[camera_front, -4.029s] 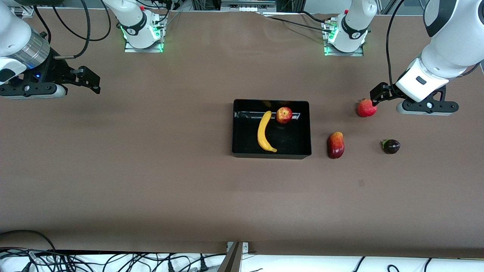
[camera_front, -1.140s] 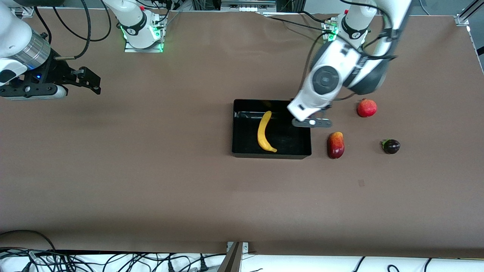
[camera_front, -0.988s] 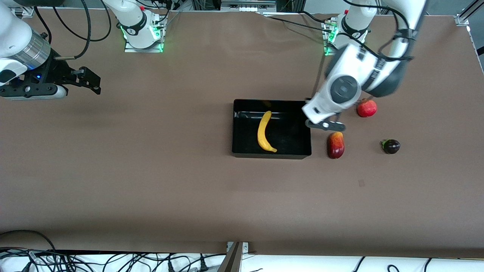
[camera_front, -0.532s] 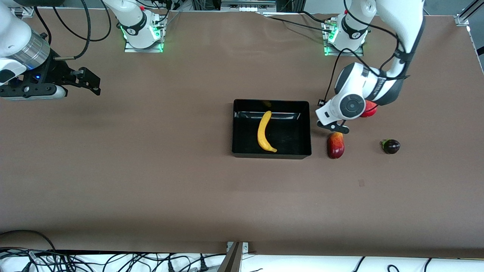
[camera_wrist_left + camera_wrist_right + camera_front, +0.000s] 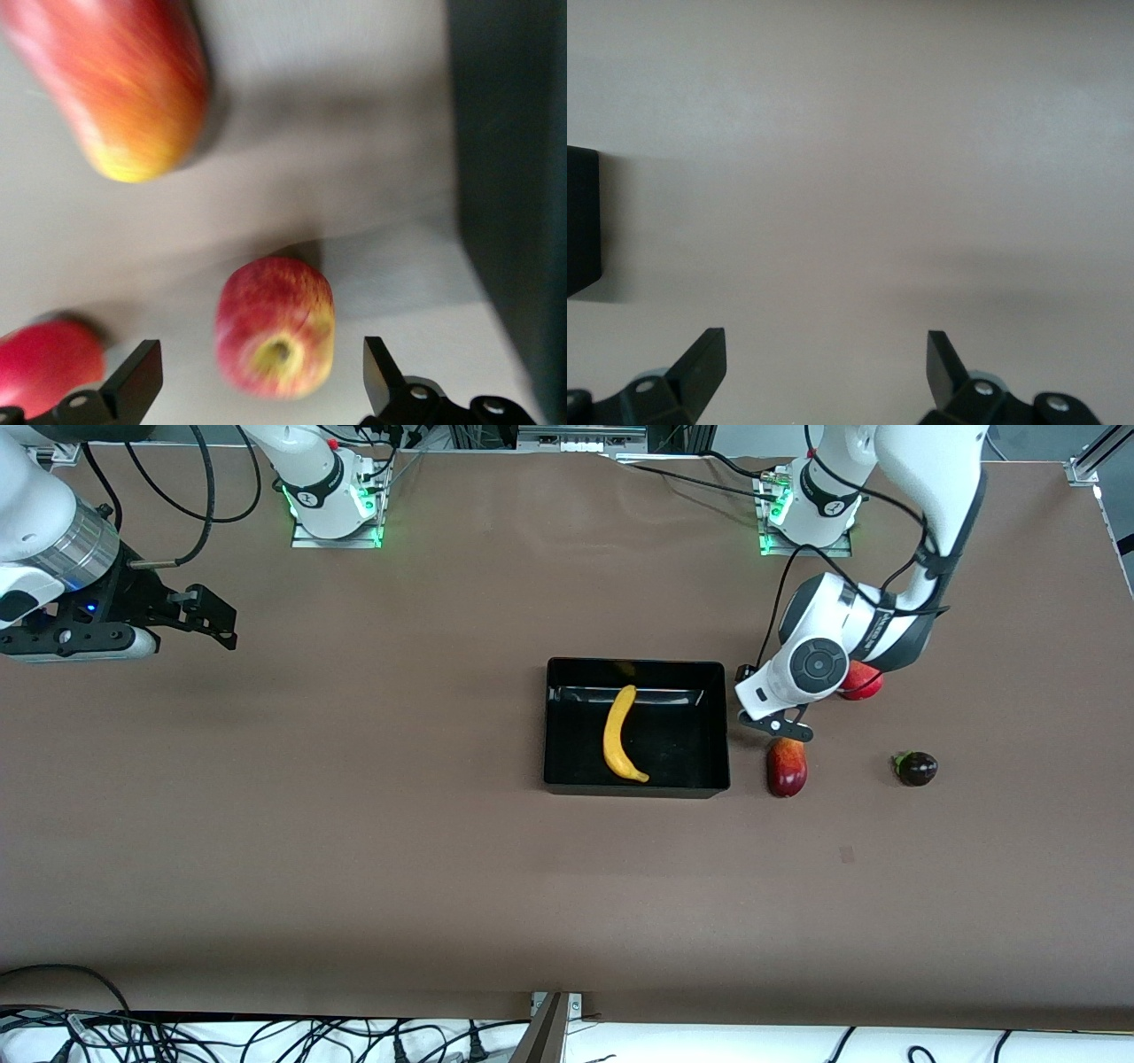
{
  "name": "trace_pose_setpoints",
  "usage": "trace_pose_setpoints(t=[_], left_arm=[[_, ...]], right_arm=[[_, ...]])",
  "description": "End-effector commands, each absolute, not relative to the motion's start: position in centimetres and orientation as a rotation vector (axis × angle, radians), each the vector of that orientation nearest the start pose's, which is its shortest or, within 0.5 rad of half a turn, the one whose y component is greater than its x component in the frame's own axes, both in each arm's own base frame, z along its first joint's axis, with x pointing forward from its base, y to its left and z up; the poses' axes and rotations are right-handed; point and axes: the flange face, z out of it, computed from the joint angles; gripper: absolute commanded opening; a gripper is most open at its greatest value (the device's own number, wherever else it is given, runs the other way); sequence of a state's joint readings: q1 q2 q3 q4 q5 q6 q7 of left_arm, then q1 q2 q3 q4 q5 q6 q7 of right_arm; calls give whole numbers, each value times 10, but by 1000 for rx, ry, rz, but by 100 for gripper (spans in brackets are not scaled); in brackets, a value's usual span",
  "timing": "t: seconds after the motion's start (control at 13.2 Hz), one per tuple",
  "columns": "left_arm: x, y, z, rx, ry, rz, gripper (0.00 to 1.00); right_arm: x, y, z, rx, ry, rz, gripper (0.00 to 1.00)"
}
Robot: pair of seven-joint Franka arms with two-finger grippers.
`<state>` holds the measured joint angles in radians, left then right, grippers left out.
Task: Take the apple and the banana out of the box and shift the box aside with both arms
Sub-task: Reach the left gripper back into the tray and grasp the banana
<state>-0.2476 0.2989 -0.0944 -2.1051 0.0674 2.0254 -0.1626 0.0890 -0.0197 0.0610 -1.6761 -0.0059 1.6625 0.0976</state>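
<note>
Your left gripper (image 5: pixel 776 726) hangs over the table just beside the wall of the black tray (image 5: pixel 634 786) at the left arm's end, with the mango (image 5: pixel 787 766) a little nearer the front camera; in your left wrist view the left gripper (image 5: pixel 261 385) has its fingers (image 5: pixel 135 379) spread wide, gripping nothing; the apple (image 5: pixel 275 326) sits on the table between them, touching neither finger, stem dimple turned up toward the lens; the front camera cannot see that apple, because the wrist covers it. The same wrist view shows you the mango (image 5: pixel 115 84) apart from the apple, the pomegranate (image 5: pixel 49 363) at the frame's edge by one finger, and the dark tray wall (image 5: pixel 509 195) running along one side.

In the tray lies only the banana (image 5: pixel 618 733), flat on the floor and curved; the pomegranate (image 5: pixel 864 682) is half hidden under the left arm's wrist, farther from the front camera than the mango; the dark purple fruit (image 5: pixel 916 768) rests alone, well toward the left arm's end of the table.

Your right gripper (image 5: pixel 199 613) waits over bare table well toward the right arm's end; its wrist view shows the right gripper (image 5: pixel 824 372) wide open and holding nothing, with only a corner of the tray (image 5: pixel 582 221) in sight.
</note>
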Motion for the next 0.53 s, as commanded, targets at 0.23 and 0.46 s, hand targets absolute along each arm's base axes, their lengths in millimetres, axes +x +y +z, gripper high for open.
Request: trace_pose_setpoints(t=[0.23, 0.46], left_arm=[[550, -303, 339, -3042, 20, 424, 100], [557, -370, 317, -3098, 1, 357, 100]], right_arm=[[552, 84, 598, -3142, -82, -27, 100], [550, 91, 598, -3143, -99, -27, 100]])
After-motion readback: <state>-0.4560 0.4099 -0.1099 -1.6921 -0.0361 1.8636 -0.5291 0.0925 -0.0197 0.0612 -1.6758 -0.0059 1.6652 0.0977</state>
